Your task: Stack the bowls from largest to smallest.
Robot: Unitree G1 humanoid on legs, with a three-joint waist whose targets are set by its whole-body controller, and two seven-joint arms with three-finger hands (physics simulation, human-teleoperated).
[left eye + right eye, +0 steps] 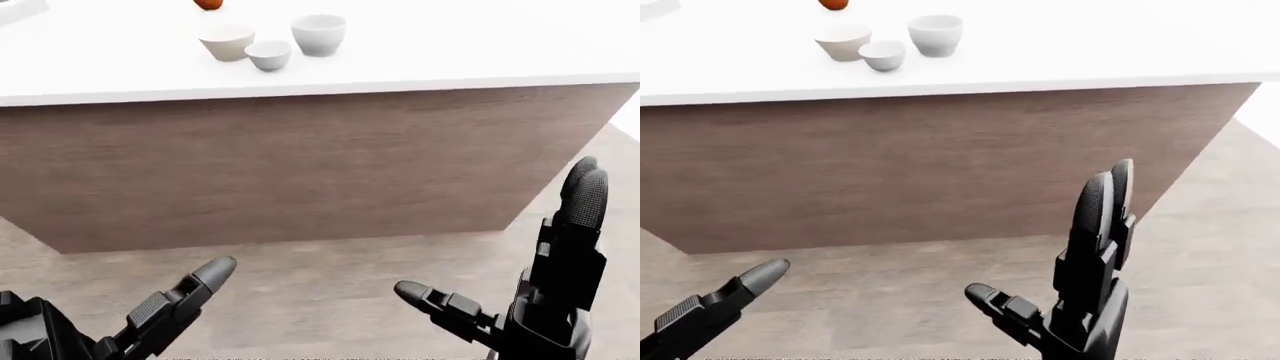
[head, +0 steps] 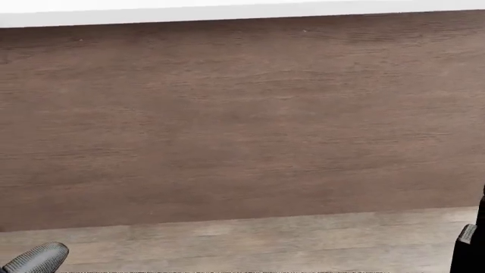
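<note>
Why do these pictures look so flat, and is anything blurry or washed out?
Left-eye view: the white countertop is evenly bright, nearly blown out, and the three bowls cast only faint shadows. Head view: sharp wood grain on the counter's side panel, no glare. Right-eye view: the right hand looks crisp.

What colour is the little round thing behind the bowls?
Orange-red. That round thing shows best at the top edge of the left-eye view.

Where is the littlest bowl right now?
In the left-eye view the smallest bowl sits at upper left on the white counter, between the cream bowl on its left and the grey bowl on its right.
</note>
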